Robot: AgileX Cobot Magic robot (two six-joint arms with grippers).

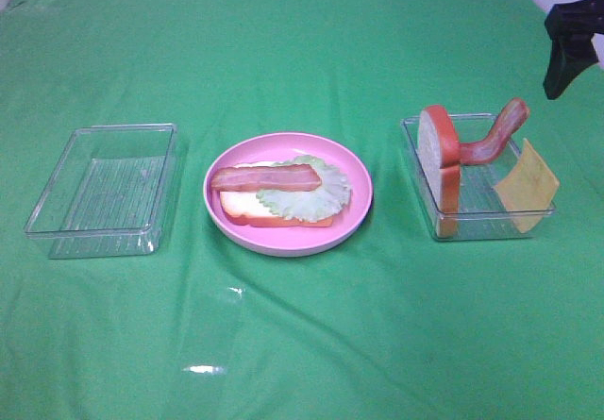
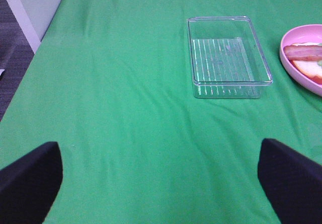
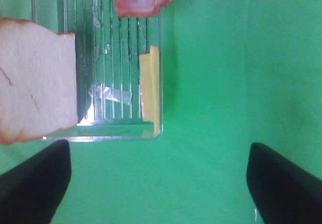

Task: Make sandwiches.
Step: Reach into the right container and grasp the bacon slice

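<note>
On the green-cloth worktop point(image 1: 302, 344), in the middle, a round pink plate point(image 1: 283, 246) carries the unfinished sandwich point(image 1: 247, 205): a white toy bread slice below, a pale green lettuce leaf point(image 1: 326, 193) on it and a red-brown bacon strip point(image 1: 266, 178) across the top. More pieces are in the clear plastic tray on the right point(image 1: 477, 222): a second white bread slice with orange-brown crust point(image 1: 440, 160) stands on its edge at the tray's left wall, a second bacon strip point(image 1: 497, 132) leans up over the far rim, and a thin yellow cheese square point(image 1: 526, 186) leans on the right wall. I judge all of them light, stiff and rather smooth; the cheese is best pinched across its free upper edge, the bread across its two flat faces near the top. The right gripper point(image 3: 158, 151) hovers near this tray, jaws wide apart, holding nothing. The left gripper point(image 2: 160, 156) hangs well apart from the other clear tray on the left point(image 1: 104, 189), also wide open with nothing in it.
</note>
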